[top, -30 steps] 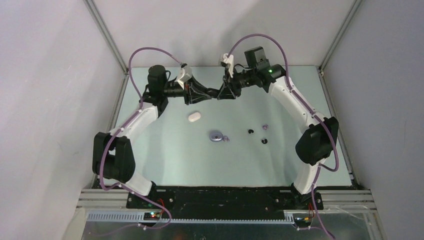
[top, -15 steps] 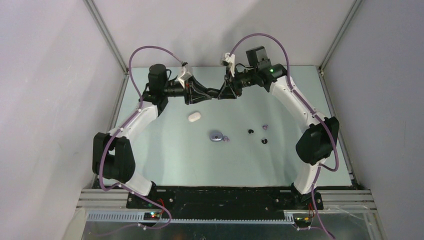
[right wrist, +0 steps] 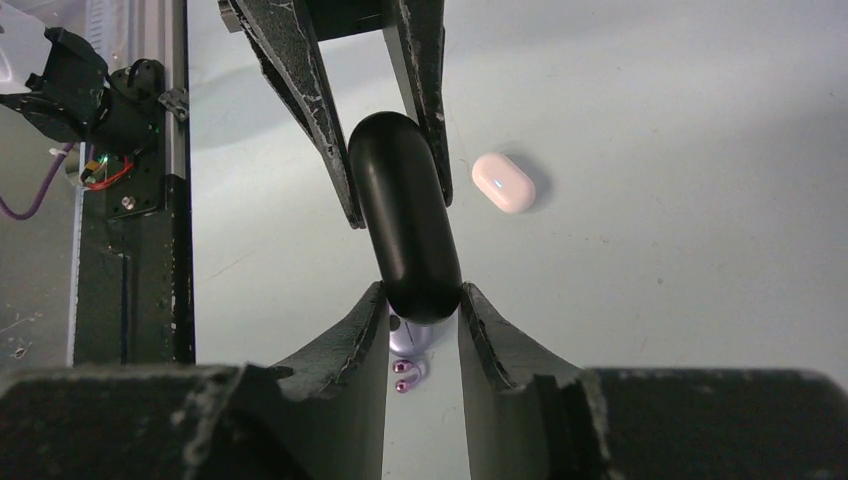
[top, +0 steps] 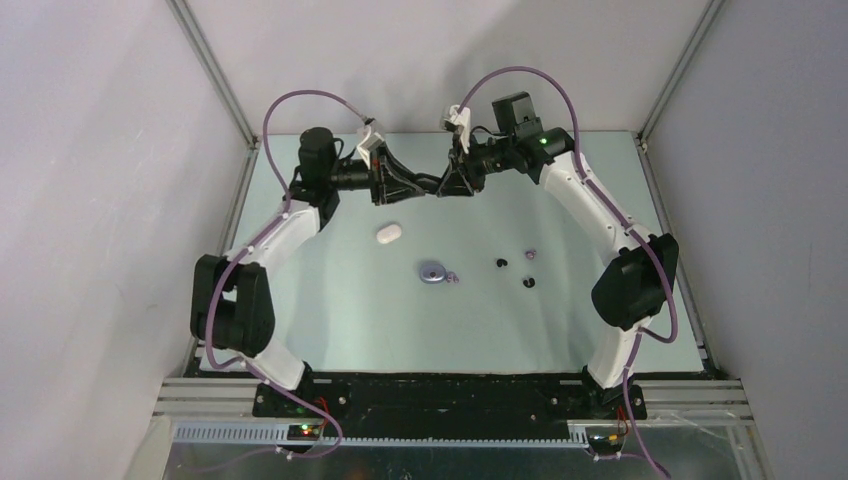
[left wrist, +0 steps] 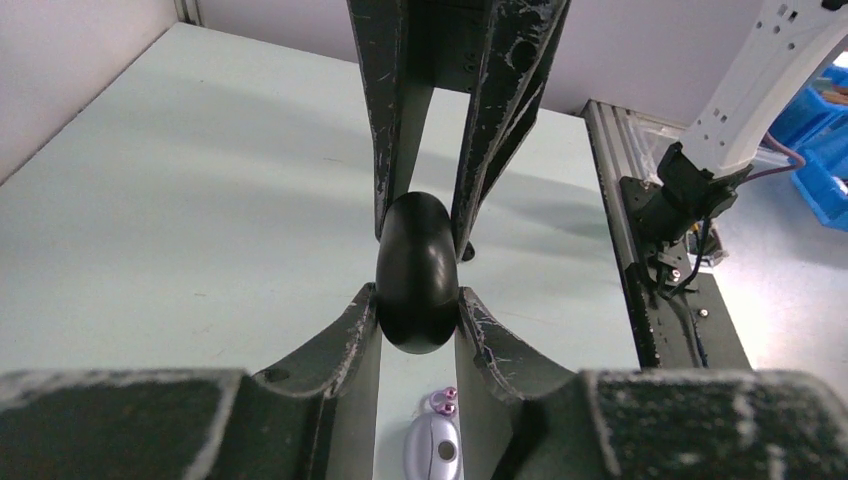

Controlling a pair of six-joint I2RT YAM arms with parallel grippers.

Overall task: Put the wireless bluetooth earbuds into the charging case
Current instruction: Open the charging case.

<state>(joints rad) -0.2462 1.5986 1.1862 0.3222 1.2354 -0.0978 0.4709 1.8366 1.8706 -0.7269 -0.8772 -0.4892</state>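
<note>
A black oval charging case point(top: 438, 187) hangs in the air over the back of the table, held lengthwise between both arms. My left gripper point(left wrist: 417, 305) is shut on one end of the black case point(left wrist: 417, 270). My right gripper point(right wrist: 420, 298) is shut on the other end of the black case point(right wrist: 405, 215). The lid looks closed. Two black earbuds point(top: 501, 263) point(top: 529, 282) lie on the table right of centre. One lavender earbud point(top: 530, 254) lies near them. Another lavender earbud point(top: 453, 278) touches a lavender case point(top: 432, 271).
A white case point(top: 388, 233) lies on the mat left of centre, also seen as the white case point(right wrist: 503, 182) in the right wrist view. Below the jaws, the left wrist view shows the lavender case point(left wrist: 437, 450) and its lavender earbud point(left wrist: 441, 400). Grey walls enclose the table.
My left arm has shifted slightly right and its wrist has turned a little. Both grippers stay shut on the black case, which has hardly moved.
</note>
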